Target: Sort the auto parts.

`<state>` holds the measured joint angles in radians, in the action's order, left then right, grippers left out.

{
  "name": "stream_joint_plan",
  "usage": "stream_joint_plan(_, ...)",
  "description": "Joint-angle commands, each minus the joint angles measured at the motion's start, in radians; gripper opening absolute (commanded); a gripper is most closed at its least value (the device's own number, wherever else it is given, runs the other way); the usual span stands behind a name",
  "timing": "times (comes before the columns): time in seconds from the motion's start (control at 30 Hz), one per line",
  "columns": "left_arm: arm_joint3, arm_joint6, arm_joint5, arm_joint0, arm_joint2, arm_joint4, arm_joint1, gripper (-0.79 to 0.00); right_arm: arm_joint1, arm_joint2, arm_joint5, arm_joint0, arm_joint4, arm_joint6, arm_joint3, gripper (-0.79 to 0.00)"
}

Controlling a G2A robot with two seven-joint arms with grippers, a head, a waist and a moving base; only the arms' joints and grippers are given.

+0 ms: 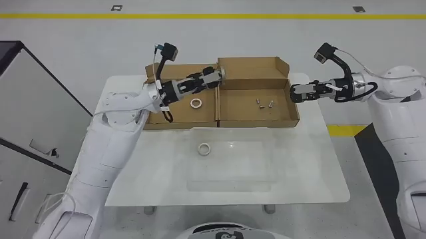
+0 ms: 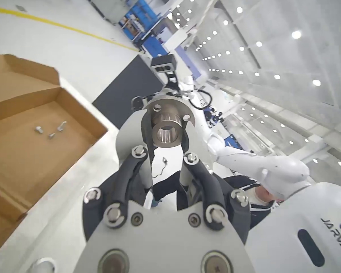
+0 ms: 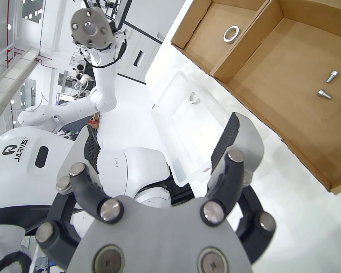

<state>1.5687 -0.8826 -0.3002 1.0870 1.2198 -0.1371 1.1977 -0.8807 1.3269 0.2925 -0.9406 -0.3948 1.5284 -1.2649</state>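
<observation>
Starting on the left, the left box point(image 1: 183, 126) has one ring point(image 1: 196, 103) on its floor. The left pincer point(image 1: 216, 76) is shut tight on a round metal part point(image 2: 170, 112) that has a flat plate and a short tube. It hangs up high, about over the wall where the two boxes meet. The tube end points back at the wrist, and the flat plate faces away, toward the other arm.

The right box point(image 1: 239, 112) is just beside it, with three bolts point(image 1: 265, 102) inside. I think the part must go down into one of the boxes, so which side of that wall it is over matters most. From above it looks right on the line.

The right pincer point(image 1: 295, 92) is wide open and holds nothing, by the right wall of the right box. The left arm is the one with the part. A second ring point(image 1: 204, 149) sits in the clear tray point(image 1: 259, 172) at the front of the table point(image 1: 309, 162).
</observation>
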Motion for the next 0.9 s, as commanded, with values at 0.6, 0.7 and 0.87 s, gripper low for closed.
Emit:
stream_joint_plan(0.6,-0.167,-0.016,0.171,-0.147,-0.073,0.311,-0.004,-0.785,0.000,0.000,0.000,0.000,0.000,0.000,0.000,0.000)
stream_joint_plan(0.7,-0.167,-0.016,0.171,-0.147,-0.073,0.311,-0.004,-0.785,0.000,0.000,0.000,0.000,0.000,0.000,0.000,0.000)
stream_joint_plan(0.87,-0.218,0.058,0.297,-0.166,-0.109,0.460,-0.002,-0.785,0.000,0.000,0.000,0.000,0.000,0.000,0.000,0.000)
